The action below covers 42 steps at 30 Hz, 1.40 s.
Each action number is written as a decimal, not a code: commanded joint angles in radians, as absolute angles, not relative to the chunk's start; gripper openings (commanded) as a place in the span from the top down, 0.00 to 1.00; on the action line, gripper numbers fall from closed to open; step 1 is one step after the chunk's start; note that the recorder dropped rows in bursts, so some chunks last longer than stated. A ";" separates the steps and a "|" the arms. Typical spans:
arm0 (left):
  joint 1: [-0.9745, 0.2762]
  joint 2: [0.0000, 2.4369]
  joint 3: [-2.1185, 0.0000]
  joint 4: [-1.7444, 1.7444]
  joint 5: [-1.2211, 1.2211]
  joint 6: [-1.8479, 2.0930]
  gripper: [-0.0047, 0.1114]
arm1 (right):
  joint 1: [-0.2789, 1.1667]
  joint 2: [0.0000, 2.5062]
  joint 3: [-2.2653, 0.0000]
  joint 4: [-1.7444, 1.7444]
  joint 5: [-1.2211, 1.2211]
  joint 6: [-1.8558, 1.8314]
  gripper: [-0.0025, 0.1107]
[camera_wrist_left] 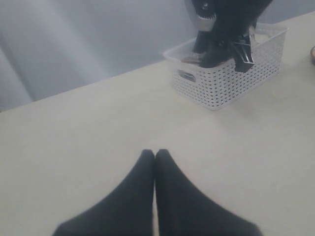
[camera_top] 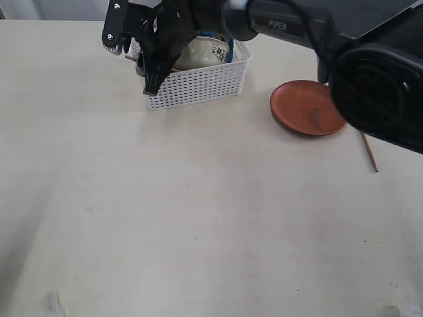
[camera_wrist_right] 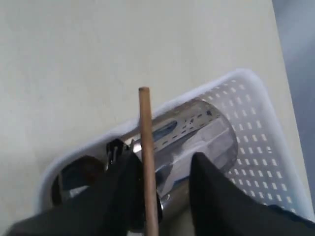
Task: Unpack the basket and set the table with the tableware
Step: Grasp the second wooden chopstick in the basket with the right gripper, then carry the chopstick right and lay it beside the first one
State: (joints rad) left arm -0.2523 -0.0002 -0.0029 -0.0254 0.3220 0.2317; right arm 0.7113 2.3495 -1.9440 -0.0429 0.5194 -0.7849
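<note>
2 pieces of the tableware are out on the table so far. The plate lies just to the right of the basket, and 1 chopstick lies beyond the plate, its upper end hidden by the arm. The larger share is not yet unpacked. The bowl sits inside the basket and the steel cup lies on its side in it, while knife, fork and spoon cannot be made out for certain. The right gripper is down at the basket's left end with its fingers parted around a second chopstick. The stick stands close against 1 finger and the other finger is clear of it, so nothing is grasped yet. The left gripper hangs over bare table well away from the basket, its fingers pressed together on nothing. By my reading the task is under halfway: this chopstick needs pairing with the 1 by the plate, then the bowl, the cup and the remaining cutlery are left to set out.
</note>
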 commanded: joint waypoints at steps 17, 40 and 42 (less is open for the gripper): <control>-0.258 0.000 0.000 -0.031 0.323 0.225 0.96 | 0.749 2.163 -1.953 -0.087 0.736 -0.781 0.98; -0.258 0.000 0.000 -0.031 0.323 0.225 0.96 | 0.531 1.869 -1.952 -0.374 1.186 -0.295 0.98; -0.258 0.000 0.000 -0.031 0.323 0.225 0.96 | 0.473 1.869 -1.939 -0.348 1.210 -0.269 0.98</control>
State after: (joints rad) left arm -0.2523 -0.0002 -0.0029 -0.0254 0.3220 0.2317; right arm 0.5292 1.8767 -1.9502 -0.3442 1.1515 -0.3205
